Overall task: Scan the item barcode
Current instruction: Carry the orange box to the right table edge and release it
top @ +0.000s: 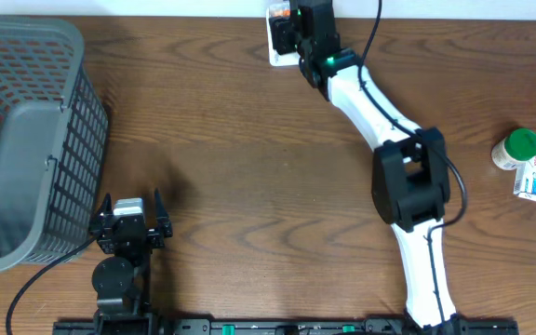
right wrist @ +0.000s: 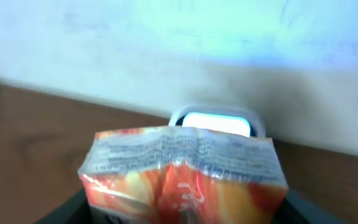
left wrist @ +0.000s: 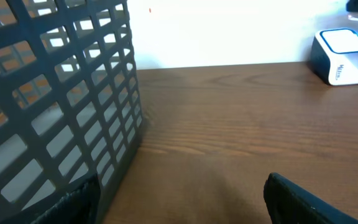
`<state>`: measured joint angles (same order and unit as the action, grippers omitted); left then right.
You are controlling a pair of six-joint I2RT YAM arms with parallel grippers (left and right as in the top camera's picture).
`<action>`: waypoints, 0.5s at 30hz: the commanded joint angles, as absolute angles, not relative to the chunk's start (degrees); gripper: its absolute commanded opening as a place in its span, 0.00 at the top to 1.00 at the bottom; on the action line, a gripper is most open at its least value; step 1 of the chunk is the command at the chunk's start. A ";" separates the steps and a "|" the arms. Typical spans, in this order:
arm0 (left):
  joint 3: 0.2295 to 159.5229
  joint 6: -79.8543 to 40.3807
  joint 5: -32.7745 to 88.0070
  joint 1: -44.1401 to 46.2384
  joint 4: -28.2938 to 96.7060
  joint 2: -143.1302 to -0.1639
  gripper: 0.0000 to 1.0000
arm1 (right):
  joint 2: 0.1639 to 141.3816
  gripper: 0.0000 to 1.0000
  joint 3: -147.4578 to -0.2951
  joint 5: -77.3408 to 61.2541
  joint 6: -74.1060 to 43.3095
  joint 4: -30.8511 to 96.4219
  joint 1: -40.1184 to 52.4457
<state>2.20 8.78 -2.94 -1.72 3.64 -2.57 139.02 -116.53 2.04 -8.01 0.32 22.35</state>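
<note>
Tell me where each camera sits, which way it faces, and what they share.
Overhead: above the table, looking straight down on the basket, scanner, left gripper and right gripper.
Left wrist: low over the table, facing the far wall past the basket; its own fingertips show at the bottom edge.
Right wrist: close to the wall, facing the scanner; its gripper holds a snack packet up front.
Shared: all three show the scanner.

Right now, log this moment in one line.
right jaws: shut on snack packet, before scanner | left jaws: open, beside basket | scan: not confirmed
</note>
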 commanded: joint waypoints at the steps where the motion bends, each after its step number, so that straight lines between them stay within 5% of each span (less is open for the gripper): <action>1: 0.97 8.25 -3.44 -1.54 5.48 -2.37 0.15 | 142.45 0.44 -117.30 7.46 -6.28 -3.79 23.03; 8: 0.97 8.25 -3.44 -1.54 5.48 -2.37 0.16 | 144.79 0.44 -117.51 10.70 -6.33 -5.89 22.48; 15: 0.97 8.25 -3.44 -1.54 5.48 -2.37 0.15 | 135.17 0.47 -127.33 12.10 -5.41 23.31 20.34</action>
